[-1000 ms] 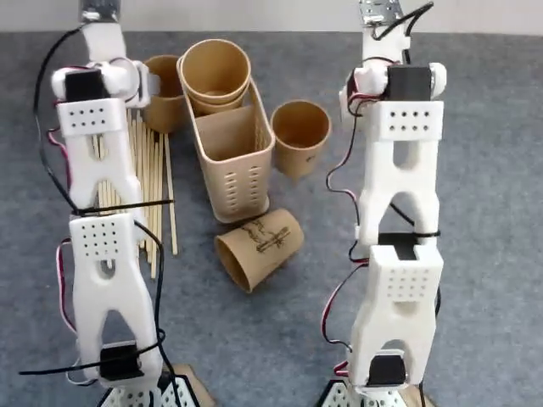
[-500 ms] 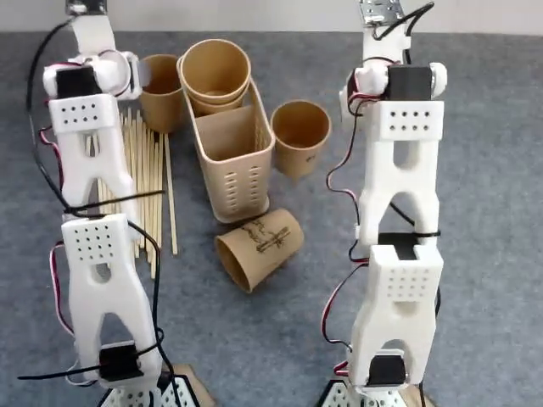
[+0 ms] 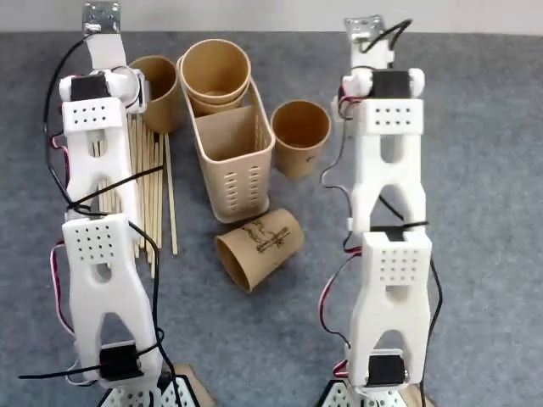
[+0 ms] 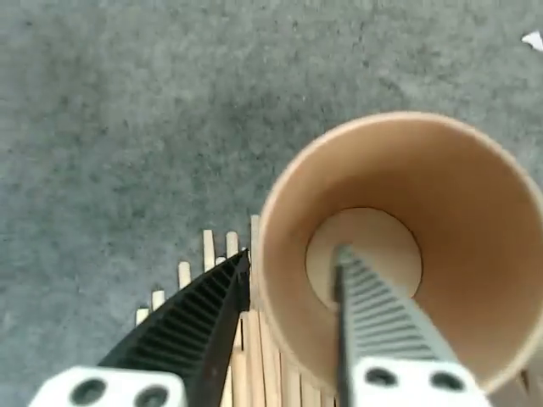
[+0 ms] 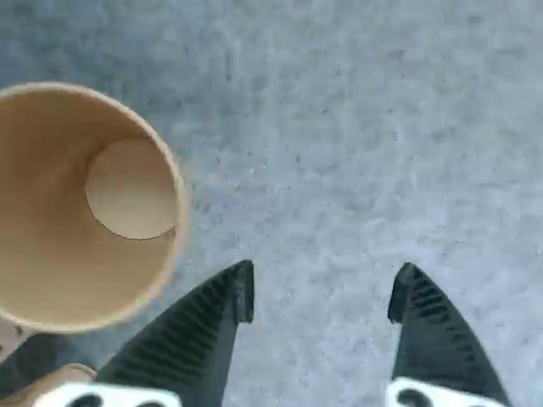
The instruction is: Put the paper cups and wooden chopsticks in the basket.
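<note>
A tan perforated basket (image 3: 231, 174) stands mid-table with two stacked paper cups (image 3: 215, 69) in its far end. Another cup (image 3: 159, 85) stands upright left of the basket. My left gripper (image 4: 291, 254) is open astride that cup's (image 4: 407, 186) wall, one finger inside and one outside. Wooden chopsticks (image 3: 151, 191) lie in a bundle under the left arm, their tips (image 4: 208, 248) beside the cup. Right of the basket stands a third cup (image 3: 299, 134). My right gripper (image 5: 322, 284) hangs open over bare mat next to this cup (image 5: 81, 203). One printed cup (image 3: 259, 246) lies on its side.
Grey mat (image 3: 484, 170) covers the table, with free room to the right of the right arm and in front of the toppled cup. Both arm bases stand at the near edge, cables hanging along them.
The left arm's wrist swung left, then back to the cup by the basket. The right arm shifted a little left and down.
</note>
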Controlling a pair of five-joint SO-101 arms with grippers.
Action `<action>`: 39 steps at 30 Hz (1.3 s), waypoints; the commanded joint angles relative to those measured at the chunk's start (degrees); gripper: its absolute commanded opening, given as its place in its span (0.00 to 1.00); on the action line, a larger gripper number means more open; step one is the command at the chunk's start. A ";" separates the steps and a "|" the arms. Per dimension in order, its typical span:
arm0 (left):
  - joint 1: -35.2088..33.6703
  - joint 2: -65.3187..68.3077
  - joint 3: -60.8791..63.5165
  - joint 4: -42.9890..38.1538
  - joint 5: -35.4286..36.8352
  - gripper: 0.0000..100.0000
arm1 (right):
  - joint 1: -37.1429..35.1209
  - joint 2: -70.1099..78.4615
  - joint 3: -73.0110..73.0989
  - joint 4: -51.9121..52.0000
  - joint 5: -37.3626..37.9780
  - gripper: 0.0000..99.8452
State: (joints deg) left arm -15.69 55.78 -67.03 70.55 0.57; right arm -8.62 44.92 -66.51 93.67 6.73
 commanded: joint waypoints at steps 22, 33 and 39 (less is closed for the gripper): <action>2.24 -3.74 -0.92 5.98 -0.88 0.00 | 0.22 2.15 -1.63 -7.87 0.44 0.05; -3.21 -3.74 -28.09 17.05 -0.62 0.01 | -1.19 -3.38 -14.29 0.57 0.18 0.17; -5.14 -9.01 -27.56 18.81 -0.79 0.01 | -4.97 -1.10 -12.79 0.22 0.18 0.20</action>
State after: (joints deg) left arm -19.56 53.67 -91.30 88.57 0.31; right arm -11.78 45.45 -78.37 93.58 6.73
